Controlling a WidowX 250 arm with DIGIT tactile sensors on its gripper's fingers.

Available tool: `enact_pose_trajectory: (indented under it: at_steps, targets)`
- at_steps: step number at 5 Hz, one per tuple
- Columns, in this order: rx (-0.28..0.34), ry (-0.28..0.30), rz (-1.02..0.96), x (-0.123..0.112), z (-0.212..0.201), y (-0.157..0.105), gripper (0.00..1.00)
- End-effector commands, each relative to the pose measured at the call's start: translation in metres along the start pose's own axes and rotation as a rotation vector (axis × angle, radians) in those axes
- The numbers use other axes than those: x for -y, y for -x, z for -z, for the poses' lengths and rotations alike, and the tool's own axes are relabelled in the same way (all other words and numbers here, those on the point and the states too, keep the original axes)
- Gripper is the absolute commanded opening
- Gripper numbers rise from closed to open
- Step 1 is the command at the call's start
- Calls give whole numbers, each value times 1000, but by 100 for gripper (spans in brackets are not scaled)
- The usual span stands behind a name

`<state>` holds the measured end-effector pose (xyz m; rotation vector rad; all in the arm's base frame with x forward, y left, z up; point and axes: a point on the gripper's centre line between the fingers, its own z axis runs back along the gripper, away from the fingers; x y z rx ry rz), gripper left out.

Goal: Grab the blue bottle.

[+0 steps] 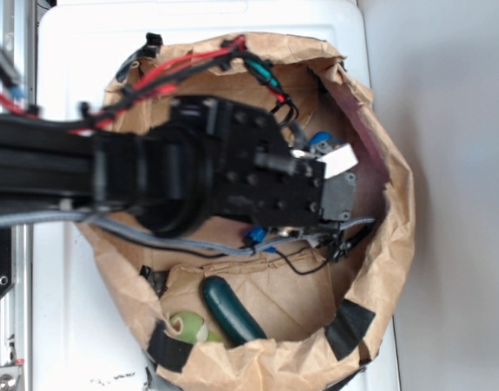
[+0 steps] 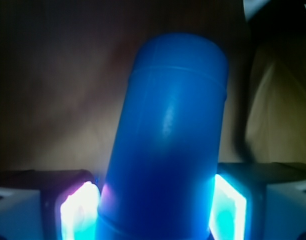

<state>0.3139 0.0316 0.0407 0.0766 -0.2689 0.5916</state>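
The blue bottle (image 2: 165,145) fills the middle of the wrist view, a smooth bright blue cylinder leaning slightly right. It stands between my gripper (image 2: 155,212), whose lit pads (image 2: 78,212) press against its left and right sides low on the body. In the exterior view my black arm (image 1: 258,175) reaches down into a brown paper bag (image 1: 388,236) and covers the fingers. Only small bits of blue (image 1: 319,138) show beside the wrist there. The bottle's neck is not visible.
A dark green cucumber-shaped object (image 1: 231,309) and a pale green rounded item (image 1: 187,327) lie at the bag's lower edge. Red and black cables (image 1: 184,69) run over the bag's upper rim. The crumpled bag walls ring the arm closely, on a white surface (image 1: 70,309).
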Motion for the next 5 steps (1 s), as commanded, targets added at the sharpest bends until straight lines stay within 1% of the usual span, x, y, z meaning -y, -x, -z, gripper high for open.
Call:
enact_pose_trajectory:
  at_steps: [1, 2, 3, 4, 5]
  targets:
    - [7, 133, 28, -25, -86, -20, 0]
    - [-21, 151, 71, -28, -105, -14, 0]
    - [2, 189, 96, -32, -116, -15, 0]
    - [8, 199, 106, -31, -115, -15, 0]
    - [31, 172, 208, -25, -111, -14, 0]
